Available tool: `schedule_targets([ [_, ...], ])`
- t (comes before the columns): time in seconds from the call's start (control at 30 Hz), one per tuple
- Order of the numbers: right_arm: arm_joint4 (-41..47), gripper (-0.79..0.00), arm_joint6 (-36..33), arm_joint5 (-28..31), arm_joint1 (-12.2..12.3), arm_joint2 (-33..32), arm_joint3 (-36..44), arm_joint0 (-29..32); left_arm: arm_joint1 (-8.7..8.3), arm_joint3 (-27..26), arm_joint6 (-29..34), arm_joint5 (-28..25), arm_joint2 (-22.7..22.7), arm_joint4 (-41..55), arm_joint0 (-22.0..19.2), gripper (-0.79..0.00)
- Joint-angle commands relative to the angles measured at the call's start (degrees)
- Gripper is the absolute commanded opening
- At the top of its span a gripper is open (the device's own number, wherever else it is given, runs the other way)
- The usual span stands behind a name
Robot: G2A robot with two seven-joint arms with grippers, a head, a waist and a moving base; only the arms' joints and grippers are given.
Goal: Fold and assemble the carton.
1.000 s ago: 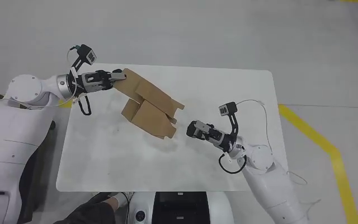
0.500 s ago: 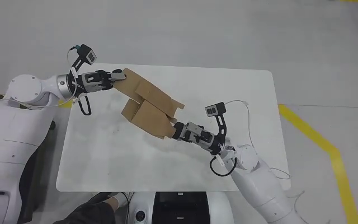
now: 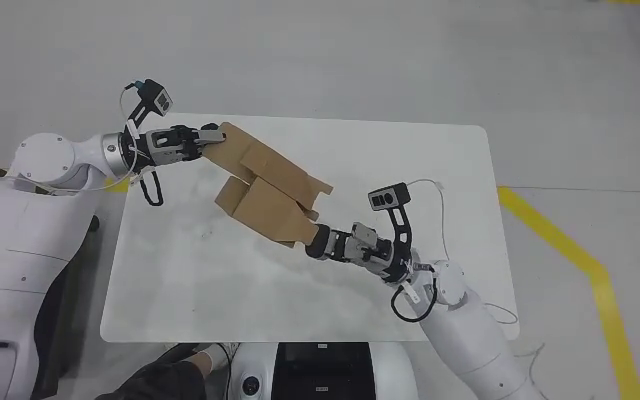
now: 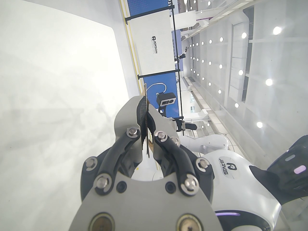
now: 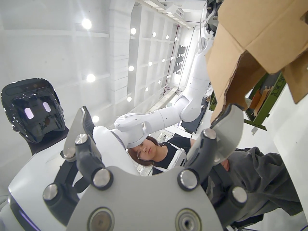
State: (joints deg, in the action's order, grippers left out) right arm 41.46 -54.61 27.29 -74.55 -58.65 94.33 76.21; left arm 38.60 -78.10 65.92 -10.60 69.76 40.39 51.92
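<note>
Top view: brown carton [image 3: 265, 190] is held left of centre above the white table [image 3: 420, 180]. Left gripper [image 3: 212, 134] is clamped tight on its far corner flap, and right gripper [image 3: 318, 242], fingers spread wide, has one finger touching the carton's near edge.

You're looking at matt brown corrugated cardboard on the carton [image 3: 268, 190], cut edges fraying rough. The table [image 3: 420, 170] is reading smooth white, and the right gripper [image 5: 156, 114] is showing satin grey metal, with shiny screws.
</note>
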Motion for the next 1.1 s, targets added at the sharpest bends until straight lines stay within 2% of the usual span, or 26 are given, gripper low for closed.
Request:
schedule_targets([
  [0.0, 0.2, 0.000, 0.2, -0.4, -0.1, 0.3, -0.3, -0.4, 0.00, 0.0, 0.0, 0.0, 0.0, 0.0, 0.0, -0.785],
  [0.43, 0.7, -0.012, 1.6, -1.2, -1.3, 3.9, -5.1, -4.0, 0.00, 0.0, 0.0, 0.0, 0.0, 0.0, 0.0, -0.785],
  [0.47, 0.6, -0.142, 1.7, -1.2, -1.3, 4.0, -5.4, -4.1, 0.00, 0.0, 0.0, 0.0, 0.0, 0.0, 0.0, -0.785],
  [0.5, 0.6, -0.228, 1.7, -1.1, -1.4, 4.1, -5.6, -4.2, 0.00, 0.0, 0.0, 0.0, 0.0, 0.0, 0.0, -0.785],
  [0.6, 0.1, -0.400, 1.9, -1.0, -1.5, 4.2, -6.1, -4.3, 0.00, 0.0, 0.0, 0.0, 0.0, 0.0, 0.0, -0.785],
  [0.77, -2.2, -0.462, 3.4, -1.0, -1.6, 4.3, -6.7, -4.5, 0.00, 0.0, 0.0, 0.0, 0.0, 0.0, 0.0, -0.785],
  [1.07, -9.2, -0.517, 7.5, -2.0, -1.6, 4.8, -6.9, -4.7, 0.00, 0.0, 0.0, 0.0, 0.0, 0.0, 0.0, -0.785],
])
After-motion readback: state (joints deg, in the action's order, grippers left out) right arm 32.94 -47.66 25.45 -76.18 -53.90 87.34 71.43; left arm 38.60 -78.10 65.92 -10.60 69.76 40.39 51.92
